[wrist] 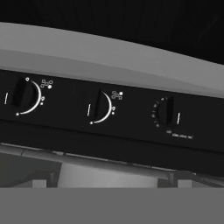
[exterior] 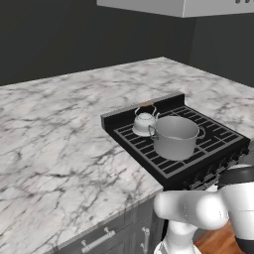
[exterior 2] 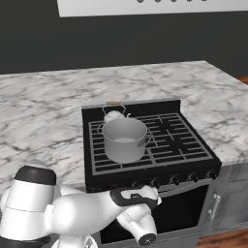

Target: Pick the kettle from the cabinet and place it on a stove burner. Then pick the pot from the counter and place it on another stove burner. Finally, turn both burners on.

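The pot (exterior 2: 124, 139) and kettle (exterior 2: 115, 115) sat on the stove burners (exterior 2: 169, 138). Jaws stood open before the knobs (wrist: 98, 106); turning a wrong knob would light an empty burner.

The wide grey pot (exterior: 175, 136) stands upright on a front burner grate of the black stove (exterior: 218, 141). The small white kettle (exterior: 145, 120) stands upright just behind it, on the rear grate.

No words or numbers can be read. On the black control panel (wrist: 131, 127), small white burner-position dot symbols sit beside the left knob (wrist: 19, 92) and the middle knob (wrist: 97, 105). The right knob (wrist: 169, 110) has tick marks around it and a tiny white caption below, too blurred to read.
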